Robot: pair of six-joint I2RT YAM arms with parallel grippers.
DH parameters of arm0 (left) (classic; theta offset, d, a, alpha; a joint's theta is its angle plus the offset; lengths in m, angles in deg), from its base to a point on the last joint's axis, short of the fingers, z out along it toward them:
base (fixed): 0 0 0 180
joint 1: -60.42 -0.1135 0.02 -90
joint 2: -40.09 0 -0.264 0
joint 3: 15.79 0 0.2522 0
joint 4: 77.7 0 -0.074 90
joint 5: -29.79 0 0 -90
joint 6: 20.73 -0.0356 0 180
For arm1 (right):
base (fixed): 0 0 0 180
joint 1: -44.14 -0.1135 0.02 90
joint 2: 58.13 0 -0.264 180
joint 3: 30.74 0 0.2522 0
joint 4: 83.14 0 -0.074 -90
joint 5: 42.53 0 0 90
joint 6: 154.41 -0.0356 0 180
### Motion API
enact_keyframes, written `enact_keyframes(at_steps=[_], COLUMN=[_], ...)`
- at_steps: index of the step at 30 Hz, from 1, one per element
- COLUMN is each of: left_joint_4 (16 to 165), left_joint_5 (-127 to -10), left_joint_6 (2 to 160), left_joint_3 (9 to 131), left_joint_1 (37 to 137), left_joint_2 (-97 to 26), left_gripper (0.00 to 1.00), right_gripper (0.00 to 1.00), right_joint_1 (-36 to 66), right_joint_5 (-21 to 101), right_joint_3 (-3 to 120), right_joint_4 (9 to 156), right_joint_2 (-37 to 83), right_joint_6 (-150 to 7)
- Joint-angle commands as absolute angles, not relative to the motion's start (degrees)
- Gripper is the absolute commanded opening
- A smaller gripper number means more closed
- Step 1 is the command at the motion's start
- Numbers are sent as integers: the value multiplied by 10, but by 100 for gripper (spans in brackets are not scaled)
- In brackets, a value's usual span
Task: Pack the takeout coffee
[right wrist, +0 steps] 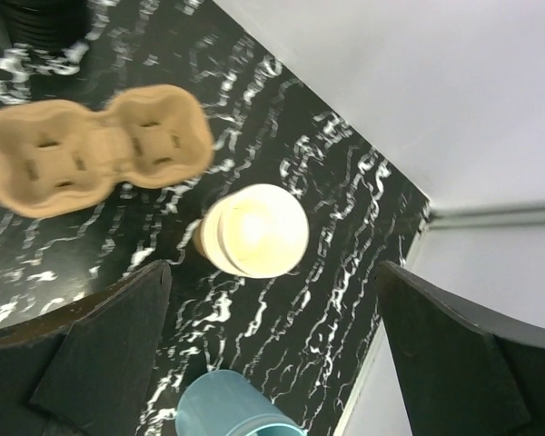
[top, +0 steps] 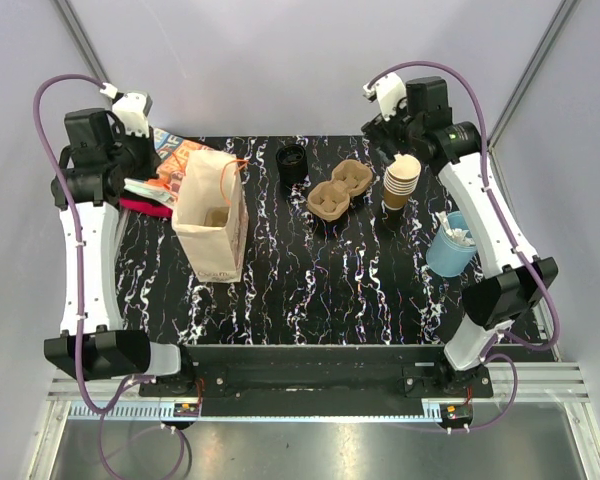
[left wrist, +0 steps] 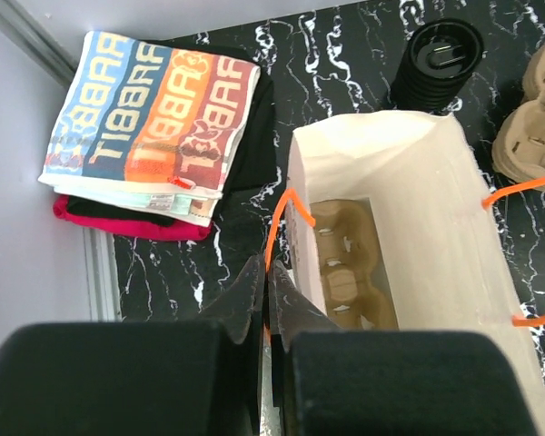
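Note:
No takeout coffee cup with a lid shows in any view. A white paper bag (top: 210, 215) stands open at the left, with a brown pulp cup carrier (left wrist: 345, 263) lying in its bottom. My left gripper (left wrist: 268, 272) is shut on the bag's near orange handle (left wrist: 280, 222), beside the bag's left wall. My right gripper (right wrist: 272, 268) hangs wide open above a stack of lidless paper cups (right wrist: 254, 232) at the back right, holding nothing. That cup stack (top: 401, 180) stands upright, just below the right wrist.
A ribbed stack of black lids (top: 292, 163) stands to the right of the bag. A second pulp carrier (top: 340, 190) lies between the lids and the cups. A light blue cup (top: 450, 245) with stirrers is at the right edge. Books and cloth (left wrist: 154, 118) are piled at the back left.

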State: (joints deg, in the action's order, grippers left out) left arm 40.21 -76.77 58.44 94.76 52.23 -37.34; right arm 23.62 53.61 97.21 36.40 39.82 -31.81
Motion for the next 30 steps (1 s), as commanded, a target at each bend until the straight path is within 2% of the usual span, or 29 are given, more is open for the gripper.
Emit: enact_keyframes(at_steps=[1, 13, 21, 26, 29, 30], left_joint_4=[435, 435, 438, 438, 438, 438], left_joint_5=[-759, -775, -782, -778, -788, -790], left_joint_6=[572, 573, 579, 582, 586, 588], left_joint_3=[976, 1004, 1020, 1015, 1012, 1011], left_joint_1=[501, 455, 435, 432, 431, 430], left_joint_2=[-381, -409, -418, -422, -422, -420], left_gripper=[1, 1, 1, 2, 13, 21], right_gripper=[100, 99, 92, 84, 79, 76], right_joint_1=[276, 302, 302, 302, 302, 302], right_joint_5=[542, 526, 508, 496, 493, 492], right_joint_3=[953, 924, 894, 888, 889, 889], right_joint_4=[428, 435, 435, 435, 435, 435], right_joint_2=[414, 467, 489, 505, 516, 518], right_joint_6=[-325, -336, -349, -357, -358, -359])
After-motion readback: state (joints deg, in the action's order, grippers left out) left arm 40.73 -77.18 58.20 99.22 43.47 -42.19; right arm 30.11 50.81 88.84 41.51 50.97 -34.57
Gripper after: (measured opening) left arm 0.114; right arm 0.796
